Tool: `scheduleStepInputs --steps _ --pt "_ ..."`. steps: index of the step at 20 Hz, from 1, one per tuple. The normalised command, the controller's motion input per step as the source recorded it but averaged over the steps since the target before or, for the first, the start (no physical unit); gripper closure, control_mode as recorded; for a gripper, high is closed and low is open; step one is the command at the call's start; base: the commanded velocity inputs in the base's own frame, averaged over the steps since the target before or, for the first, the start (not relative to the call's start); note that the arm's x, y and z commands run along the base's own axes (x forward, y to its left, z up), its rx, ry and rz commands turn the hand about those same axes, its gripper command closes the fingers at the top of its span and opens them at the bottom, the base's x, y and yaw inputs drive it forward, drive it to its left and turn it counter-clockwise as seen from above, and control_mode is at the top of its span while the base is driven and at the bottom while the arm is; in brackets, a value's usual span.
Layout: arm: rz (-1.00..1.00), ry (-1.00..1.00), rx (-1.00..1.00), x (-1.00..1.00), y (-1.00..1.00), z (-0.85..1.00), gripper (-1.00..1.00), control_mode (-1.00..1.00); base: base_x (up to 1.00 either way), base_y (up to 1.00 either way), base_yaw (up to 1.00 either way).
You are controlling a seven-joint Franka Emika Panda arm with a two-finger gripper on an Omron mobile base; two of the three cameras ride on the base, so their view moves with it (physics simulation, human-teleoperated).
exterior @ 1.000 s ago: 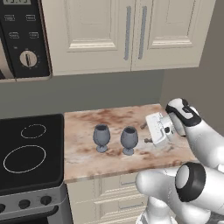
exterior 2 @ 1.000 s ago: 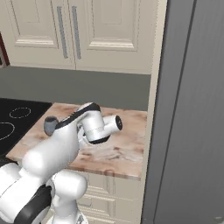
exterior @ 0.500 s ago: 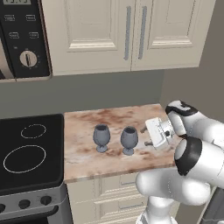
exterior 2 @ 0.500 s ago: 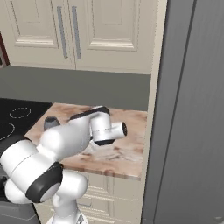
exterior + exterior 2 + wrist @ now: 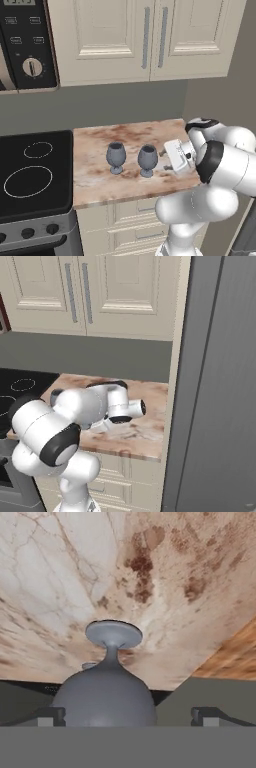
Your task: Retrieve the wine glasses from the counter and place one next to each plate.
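Note:
Two blue-grey wine glasses stand upright side by side on the beige marble counter, the left one and the right one. My gripper is level with the right glass's bowl, just to its right, pointing at it with fingers open. In the hand view this wine glass appears upside down, its bowl between my two spread fingertips and its foot resting on the stone counter. No finger touches it. In the right base view my arm hides the right glass and most of the left one. The plates are out of view.
A black stovetop adjoins the counter on the left, under an oven panel with a dial. Cream wall cabinets hang above. A tall grey panel closes off the counter's right end.
My hand has sunk a little and edged towards the right wine glass, while the elbow has swung forward. Both glasses stand where they were. The fingers stay open.

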Motion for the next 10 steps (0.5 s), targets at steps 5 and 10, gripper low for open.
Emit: scheduleStepInputs --steps 5,10 --pt "0.00 0.12 0.00 0.22 0.15 -0.12 -1.00 -1.00 0.00 0.00 0.00" --pt "0.00 0.14 0.00 0.11 0.08 -0.24 -1.00 -1.00 0.00 0.00 0.00"
